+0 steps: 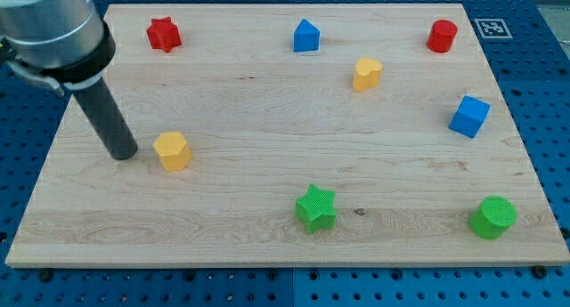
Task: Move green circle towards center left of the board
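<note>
The green circle (492,217) lies near the board's bottom right corner. My tip (122,153) rests on the board at the view's centre left, just left of a yellow hexagon block (172,150), with a small gap between them. The tip is far from the green circle, across most of the board's width. A green star (316,208) lies at the bottom centre, between the tip and the green circle.
On the wooden board (267,120): a red star (164,34) at top left, a blue house-shaped block (305,36) at top centre, a yellow heart (366,74), a red cylinder (441,36) at top right, a blue cube (468,117) at right.
</note>
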You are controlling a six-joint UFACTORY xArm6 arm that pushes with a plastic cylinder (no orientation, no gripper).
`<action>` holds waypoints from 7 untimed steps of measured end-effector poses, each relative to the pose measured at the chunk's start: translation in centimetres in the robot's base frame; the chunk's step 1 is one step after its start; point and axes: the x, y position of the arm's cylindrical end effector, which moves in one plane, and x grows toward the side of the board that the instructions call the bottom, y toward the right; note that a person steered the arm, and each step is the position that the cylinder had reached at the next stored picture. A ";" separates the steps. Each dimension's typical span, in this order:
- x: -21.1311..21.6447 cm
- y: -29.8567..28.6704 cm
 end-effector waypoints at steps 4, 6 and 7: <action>0.0 6.6; -1.4 17.4; 0.2 24.2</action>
